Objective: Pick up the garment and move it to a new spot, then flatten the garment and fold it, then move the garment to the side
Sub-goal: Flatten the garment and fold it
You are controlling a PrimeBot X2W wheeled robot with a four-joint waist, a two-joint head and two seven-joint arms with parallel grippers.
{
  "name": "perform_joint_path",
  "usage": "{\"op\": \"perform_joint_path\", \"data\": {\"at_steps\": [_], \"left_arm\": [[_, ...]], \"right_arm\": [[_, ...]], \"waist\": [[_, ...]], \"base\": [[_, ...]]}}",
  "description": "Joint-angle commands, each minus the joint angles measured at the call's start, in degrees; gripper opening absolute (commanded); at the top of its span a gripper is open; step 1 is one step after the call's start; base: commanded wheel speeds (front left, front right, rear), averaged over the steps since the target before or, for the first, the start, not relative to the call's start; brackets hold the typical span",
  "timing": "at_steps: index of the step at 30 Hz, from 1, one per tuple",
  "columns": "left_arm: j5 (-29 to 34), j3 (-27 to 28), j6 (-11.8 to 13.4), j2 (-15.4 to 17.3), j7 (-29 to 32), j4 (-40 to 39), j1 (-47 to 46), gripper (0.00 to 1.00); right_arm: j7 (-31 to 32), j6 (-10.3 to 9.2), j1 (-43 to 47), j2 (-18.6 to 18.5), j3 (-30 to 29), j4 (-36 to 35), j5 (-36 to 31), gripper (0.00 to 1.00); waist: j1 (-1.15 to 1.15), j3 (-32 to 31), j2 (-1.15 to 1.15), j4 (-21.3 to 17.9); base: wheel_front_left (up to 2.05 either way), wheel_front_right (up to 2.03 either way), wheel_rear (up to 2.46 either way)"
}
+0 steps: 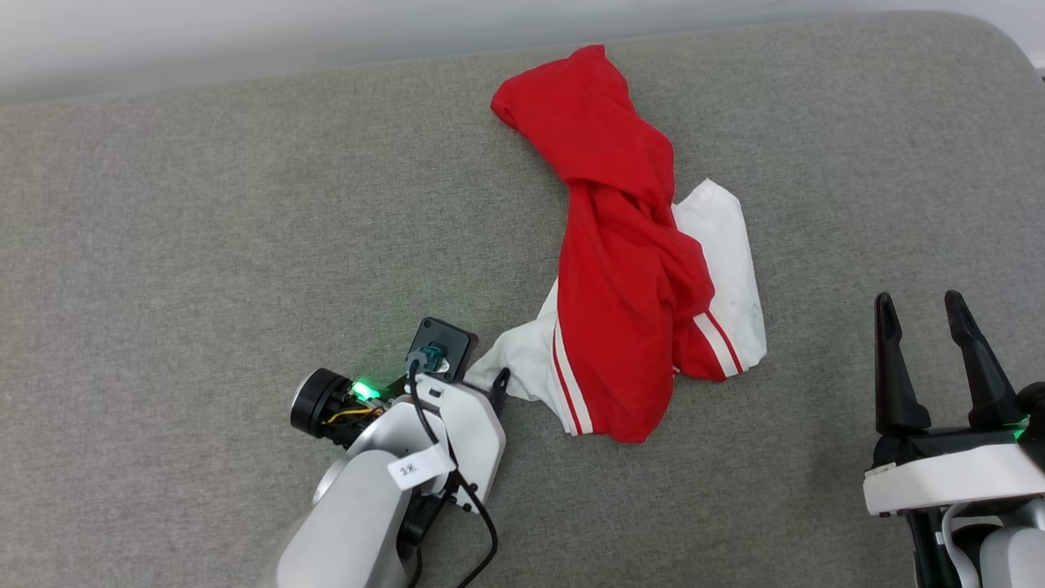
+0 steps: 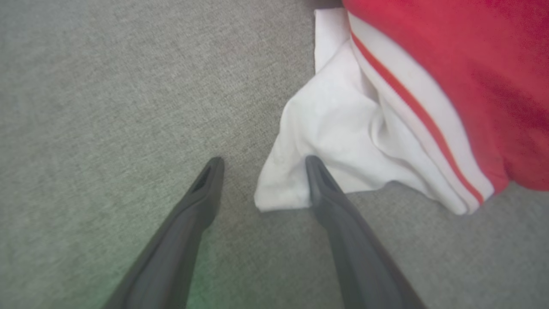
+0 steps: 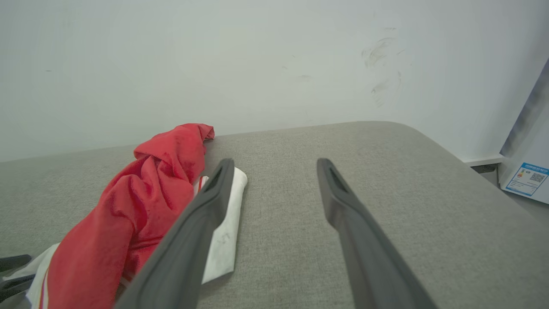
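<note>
The shirt (image 1: 620,278) lies crumpled on the grey cushion (image 1: 204,245). The left gripper (image 2: 263,165) is spread wide, a white sleeve corner between its fingers. The right gripper (image 1: 918,306) rests open, well apart from the shirt. The writing on the arm's tag (image 1: 412,468) and the blue QR label (image 3: 526,178) is too small to read.

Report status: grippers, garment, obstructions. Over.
Left gripper open at white sleeve corner. Right gripper open, apart from cloth. Garment crumpled on grey cushion. Nothing seen in the way.
</note>
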Motion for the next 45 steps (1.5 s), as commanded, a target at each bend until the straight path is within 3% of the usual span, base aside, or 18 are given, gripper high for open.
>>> {"op": "perform_joint_path", "data": {"at_steps": [1,3,7,14,22,33,43,44,45], "left_arm": [[0.35,-0.6,-0.21,0.35,1.49,1.65,0.02,0.9],[0.93,-1.3,-0.06,0.66,2.59,2.9,0.14,0.0],[0.28,-1.15,0.35,0.41,1.69,3.83,0.41,0.0],[-2.81,4.13,3.62,0.86,-6.95,2.14,-0.17,0.0],[-6.56,12.27,7.5,4.25,-15.34,-3.04,2.86,0.0],[-12.34,20.54,10.86,7.21,-16.45,-8.46,12.34,0.0],[-14.15,22.04,12.09,7.28,-15.74,-4.89,15.6,0.0],[-14.16,21.95,12.13,7.24,-15.92,-4.51,15.59,0.15],[-13.86,21.73,12.17,7.29,-16.15,-4.14,15.5,0.52]], "right_arm": [[-0.38,-0.04,-0.94,0.3,-0.07,0.18,-0.37,1.0],[-0.47,-0.04,-1.18,0.39,-0.15,0.41,-0.45,1.0],[-0.56,-0.04,-1.39,0.55,-0.24,0.91,-0.63,1.0],[0.44,-0.04,-0.82,0.39,-0.24,1.85,-1.14,1.0],[2.53,-0.04,0.82,0.04,-0.25,2.89,-1.4,1.0],[5.46,-0.04,1.84,-0.09,-0.72,4.13,-2.16,1.0],[7.64,-0.04,1.9,-0.18,-1.35,5.52,-3.43,1.0],[7.84,-0.04,1.99,-0.19,-1.43,5.69,-3.49,1.0],[7.96,-0.04,2.1,-0.19,-1.5,5.85,-3.59,1.0]], "waist": [[0.0,0.39,0.0,-0.19],[0.0,0.59,0.0,-0.15],[0.0,0.34,0.0,0.32],[0.0,-2.06,0.0,2.21],[0.0,-5.11,0.0,5.8],[0.0,-6.46,0.0,9.78],[0.0,-7.17,0.0,10.57],[0.0,-7.4,0.0,10.64],[0.0,-7.63,0.0,10.72]], "base": [[0.0,0.0,0.0],[0.0,0.0,0.0],[0.0,0.0,0.0],[0.0,0.0,0.0],[0.0,0.0,0.0],[0.0,0.0,0.0],[0.0,0.0,0.0],[0.0,0.0,0.0],[0.0,0.0,0.0]]}}
